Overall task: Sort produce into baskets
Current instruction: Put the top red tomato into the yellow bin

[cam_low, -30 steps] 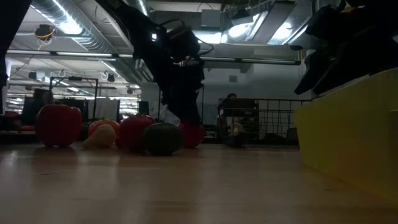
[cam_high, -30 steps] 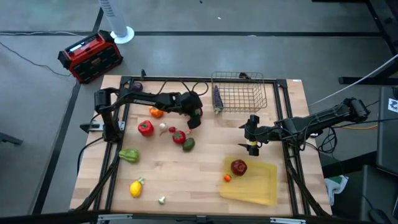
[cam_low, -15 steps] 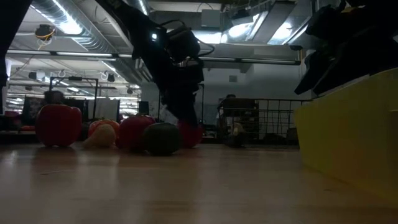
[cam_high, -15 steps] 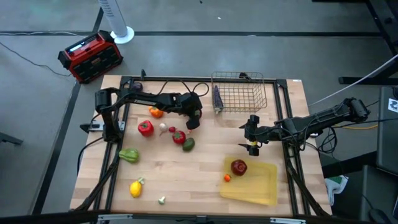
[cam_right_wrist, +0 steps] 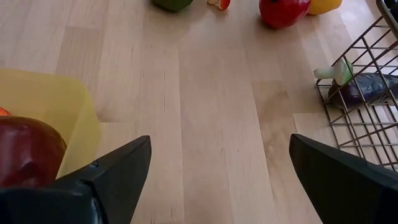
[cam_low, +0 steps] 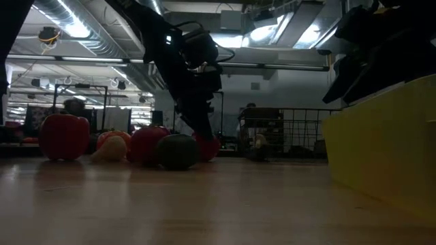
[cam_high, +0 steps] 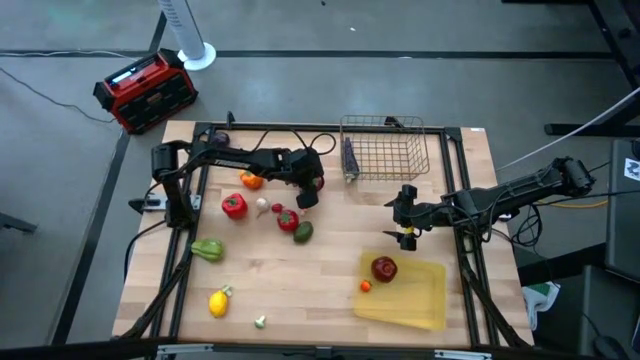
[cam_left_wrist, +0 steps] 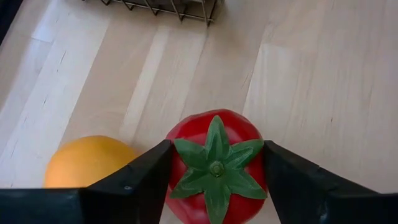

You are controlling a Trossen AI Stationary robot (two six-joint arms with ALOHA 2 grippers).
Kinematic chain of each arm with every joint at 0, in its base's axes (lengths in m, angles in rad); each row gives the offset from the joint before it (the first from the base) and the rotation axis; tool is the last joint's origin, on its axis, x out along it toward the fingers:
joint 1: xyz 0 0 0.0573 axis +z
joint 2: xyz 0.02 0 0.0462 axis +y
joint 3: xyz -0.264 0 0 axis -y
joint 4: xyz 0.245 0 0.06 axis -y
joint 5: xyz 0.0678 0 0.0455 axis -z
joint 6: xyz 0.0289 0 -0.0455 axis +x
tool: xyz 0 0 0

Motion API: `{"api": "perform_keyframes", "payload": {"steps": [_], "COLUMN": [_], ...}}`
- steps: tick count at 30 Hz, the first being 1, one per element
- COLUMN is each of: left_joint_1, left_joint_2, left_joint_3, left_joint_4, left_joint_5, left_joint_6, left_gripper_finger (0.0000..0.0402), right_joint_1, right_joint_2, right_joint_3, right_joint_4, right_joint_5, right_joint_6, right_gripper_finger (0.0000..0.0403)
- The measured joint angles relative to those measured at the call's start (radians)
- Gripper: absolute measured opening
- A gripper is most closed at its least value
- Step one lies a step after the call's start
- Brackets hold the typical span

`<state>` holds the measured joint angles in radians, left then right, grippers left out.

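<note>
Item: red tomato [cam_left_wrist: 214,165], glossy, green star-shaped calyx on top, resting on the wooden table [cam_high: 320,275] near the wire basket [cam_high: 385,150], beside an orange fruit [cam_left_wrist: 87,162]. We record the left gripper [cam_left_wrist: 214,180] clasping the tomato, fingers pressed against both flanks. Right gripper [cam_high: 403,218]: spread wide, empty, above the yellow tray [cam_high: 410,295].

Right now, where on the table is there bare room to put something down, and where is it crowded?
Bare wood lies between the green pepper, the lemon and the yellow tray, and between the wire basket and the right claw. It is crowded at the left claw, closing on a tomato among other produce.
</note>
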<state>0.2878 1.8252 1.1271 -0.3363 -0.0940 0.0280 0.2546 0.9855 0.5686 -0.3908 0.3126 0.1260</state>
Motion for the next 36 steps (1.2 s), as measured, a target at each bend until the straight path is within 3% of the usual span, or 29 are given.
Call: {"api": "perform_keyframes", "payload": {"steps": [18, 36], "left_joint_1": [-0.007, -0.123], "left_joint_2": [0.001, -0.001], "left_joint_3": [0.034, 0.129], "left_joint_4": [-0.012, -0.004], "left_joint_5": [0.013, 0.053], "left_joint_6": [-0.048, -0.121], "left_gripper_finger": [0.0222, 0.0223], "right_joint_1": [0.0, 0.0], "right_joint_2": [0.0, 0.0], "right_joint_3": [0.0, 0.0], "right_joint_4": [0.0, 0.0], "right_joint_5": [0.0, 0.0], "right_joint_6": [0.0, 0.0], "right_gripper_finger": [0.0376, 0.0376]}}
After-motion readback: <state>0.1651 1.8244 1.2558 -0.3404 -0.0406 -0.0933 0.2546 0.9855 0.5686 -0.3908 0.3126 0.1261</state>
